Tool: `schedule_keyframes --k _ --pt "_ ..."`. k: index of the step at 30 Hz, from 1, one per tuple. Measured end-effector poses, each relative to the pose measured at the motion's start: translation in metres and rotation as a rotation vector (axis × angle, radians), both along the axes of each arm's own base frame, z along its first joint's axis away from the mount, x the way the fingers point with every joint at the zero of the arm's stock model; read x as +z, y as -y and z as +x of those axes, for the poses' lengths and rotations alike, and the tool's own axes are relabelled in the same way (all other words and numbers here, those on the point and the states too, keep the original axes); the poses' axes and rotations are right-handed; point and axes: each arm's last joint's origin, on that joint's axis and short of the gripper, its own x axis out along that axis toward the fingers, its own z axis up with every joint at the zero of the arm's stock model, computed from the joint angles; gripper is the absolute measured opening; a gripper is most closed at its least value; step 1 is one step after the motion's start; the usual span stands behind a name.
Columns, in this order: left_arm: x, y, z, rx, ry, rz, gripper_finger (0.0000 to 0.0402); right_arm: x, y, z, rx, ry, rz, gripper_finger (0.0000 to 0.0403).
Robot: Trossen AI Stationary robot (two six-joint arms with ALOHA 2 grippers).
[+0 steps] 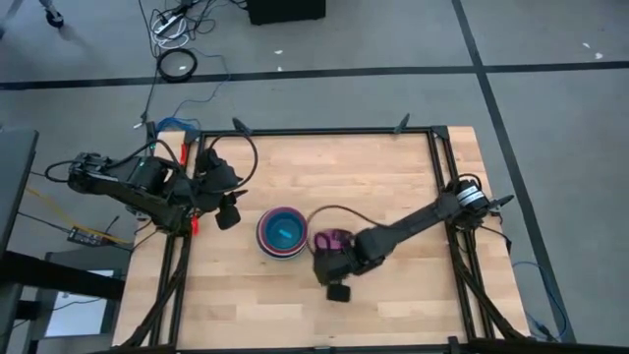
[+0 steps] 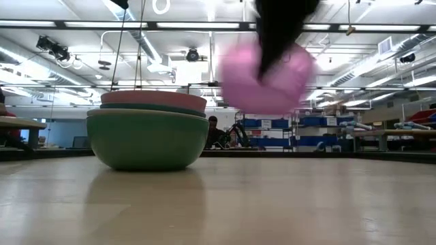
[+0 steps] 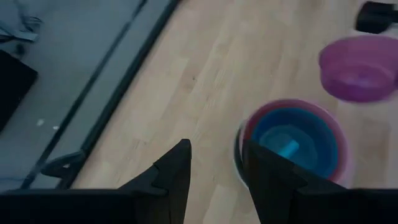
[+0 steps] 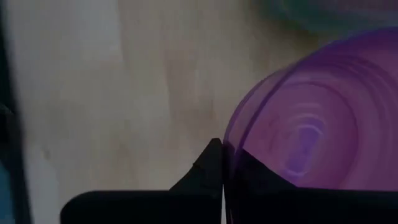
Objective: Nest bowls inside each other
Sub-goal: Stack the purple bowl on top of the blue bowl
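A stack of nested bowls (image 1: 282,233) rests on its base on the wooden table, left of centre. In the low view its outer bowl is sage green (image 2: 146,139), with a teal rim and a pink rim (image 2: 153,99) above it; blue and cyan bowls sit inside (image 3: 292,142). Just right of the stack hangs a purple bowl (image 1: 335,239), with my right gripper (image 1: 330,250) shut on it. My left gripper (image 1: 232,217) waits open, left of the stack and above the table, with nothing between its fingers (image 3: 214,168). My right gripper pinches the purple bowl's rim (image 4: 231,144) between its two fingers, one finger inside the bowl and one outside. The fingers point steeply down and come from the table's right side. The bowl (image 2: 266,78) hangs below the gripper, open side up, clear of the table.
Bare wooden tabletop (image 1: 393,187) lies all around the stack. A black frame (image 1: 437,177) runs along the table's far, left and right edges. Cables and grey floor lie beyond the table's far edge.
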Motion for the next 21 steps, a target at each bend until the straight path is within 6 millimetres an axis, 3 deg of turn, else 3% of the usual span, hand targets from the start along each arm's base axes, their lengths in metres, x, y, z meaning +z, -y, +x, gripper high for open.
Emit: schedule_keyframes --k 4,8,11,15,21 --pt "0.001 -0.001 0.000 0.021 0.008 0.028 0.0152 0.047 0.017 0.027 0.029 0.238 -0.035 0.0001" --pt "0.001 -0.001 0.000 0.023 0.012 0.029 0.0152 0.069 0.042 0.051 0.056 0.434 -0.032 0.0001" --pt "0.001 -0.001 0.000 0.028 0.021 0.033 0.0152 0.069 0.061 0.067 0.060 0.524 0.016 0.0000" --pt "0.004 -0.003 -0.006 0.030 0.039 0.029 0.0152 0.051 0.081 0.078 0.033 0.469 0.031 0.0000" --pt "0.011 -0.007 -0.019 0.036 0.086 0.021 0.0152 0.031 0.083 0.088 0.064 0.420 0.164 0.0020"
